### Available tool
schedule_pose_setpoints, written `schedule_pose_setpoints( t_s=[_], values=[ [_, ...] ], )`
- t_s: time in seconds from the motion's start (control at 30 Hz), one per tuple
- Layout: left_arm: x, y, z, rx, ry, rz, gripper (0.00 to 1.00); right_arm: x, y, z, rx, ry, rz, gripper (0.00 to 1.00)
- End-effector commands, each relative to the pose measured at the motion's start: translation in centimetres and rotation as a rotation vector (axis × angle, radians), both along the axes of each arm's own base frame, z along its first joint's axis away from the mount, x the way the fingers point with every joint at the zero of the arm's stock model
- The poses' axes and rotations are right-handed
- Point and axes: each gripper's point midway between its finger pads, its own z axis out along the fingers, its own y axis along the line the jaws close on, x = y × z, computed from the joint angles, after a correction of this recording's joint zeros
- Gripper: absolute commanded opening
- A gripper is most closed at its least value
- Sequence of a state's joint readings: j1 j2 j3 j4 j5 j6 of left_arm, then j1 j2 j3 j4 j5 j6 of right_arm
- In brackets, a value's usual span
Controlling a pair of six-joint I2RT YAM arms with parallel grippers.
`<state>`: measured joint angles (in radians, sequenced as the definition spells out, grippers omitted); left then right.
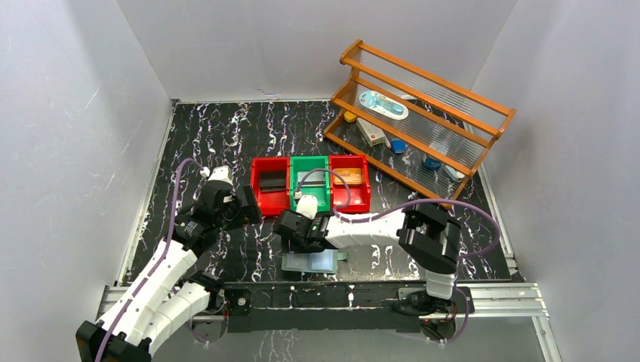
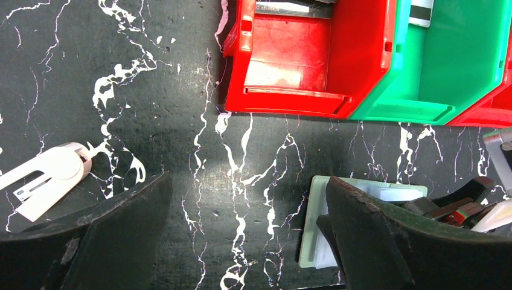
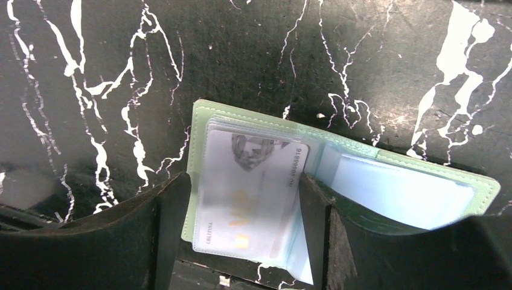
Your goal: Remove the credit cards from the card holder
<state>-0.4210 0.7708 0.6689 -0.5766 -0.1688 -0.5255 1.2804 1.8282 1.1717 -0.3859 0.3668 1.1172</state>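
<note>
The card holder (image 3: 199, 121) lies open on the table near the front edge; it also shows in the top view (image 1: 311, 262) and the left wrist view (image 2: 311, 229). A silvery grey credit card (image 3: 250, 187) sits in its top clear sleeve. My right gripper (image 3: 241, 184) is open and low over the holder, one finger on each side of that sleeve. My left gripper (image 2: 247, 181) is open and empty over bare table, left of the holder. A dark card (image 1: 272, 181), a silvery card (image 1: 309, 179) and a tan-gold card (image 1: 349, 177) lie in the bins.
A red bin (image 1: 260, 197), a green bin (image 1: 320, 200) and a red bin (image 1: 364, 197) stand in a row just behind the grippers. A small white clip (image 2: 48, 178) lies left of my left gripper. A wooden rack (image 1: 423, 113) with small items stands at the back right.
</note>
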Motion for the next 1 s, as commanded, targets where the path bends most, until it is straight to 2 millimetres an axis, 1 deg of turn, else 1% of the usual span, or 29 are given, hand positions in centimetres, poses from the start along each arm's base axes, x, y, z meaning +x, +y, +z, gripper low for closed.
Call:
schedule_pose_setpoints(
  t_s=[0.0, 0.17, 0.37, 0.57, 0.67, 0.73, 0.8, 0.93, 0.97],
  values=[
    [0.3, 0.3, 1.2, -0.001, -0.040, 0.011, 0.98, -0.5, -3.1, -3.6, -0.192, 0.005, -0.021, 0.72],
    [0.3, 0.4, 1.3, -0.004, -0.047, 0.015, 0.98, -1.0, -2.4, -3.8, -0.128, 0.019, -0.006, 0.68],
    [0.3, 0.2, 1.2, -0.005, -0.041, 0.010, 0.98, -1.7, -1.5, -3.4, 0.018, 0.055, 0.009, 0.68],
    [0.3, 0.1, 1.1, -0.009, -0.036, 0.005, 0.98, -1.7, -1.5, -3.2, 0.102, 0.088, -0.003, 0.67],
    [0.2, -0.3, 1.1, -0.024, -0.032, -0.008, 0.98, -1.7, -1.6, -3.2, 0.130, 0.107, -0.006, 0.66],
    [0.1, -0.8, 0.9, -0.049, -0.022, -0.028, 0.98, -1.7, -1.6, -3.3, 0.157, 0.117, -0.010, 0.65],
    [-0.2, -1.8, 0.8, -0.102, -0.008, -0.047, 0.98, -1.8, -1.6, -3.4, 0.189, 0.136, -0.013, 0.65],
    [-1.4, -4.9, 0.1, -0.263, 0.049, -0.123, 0.97, -1.8, -2.2, -4.0, 0.214, 0.163, -0.028, 0.65],
    [-1.9, -5.9, -0.1, -0.315, 0.071, -0.154, 0.96, -1.7, -2.1, -3.2, 0.240, 0.158, -0.031, 0.65]
  ],
)
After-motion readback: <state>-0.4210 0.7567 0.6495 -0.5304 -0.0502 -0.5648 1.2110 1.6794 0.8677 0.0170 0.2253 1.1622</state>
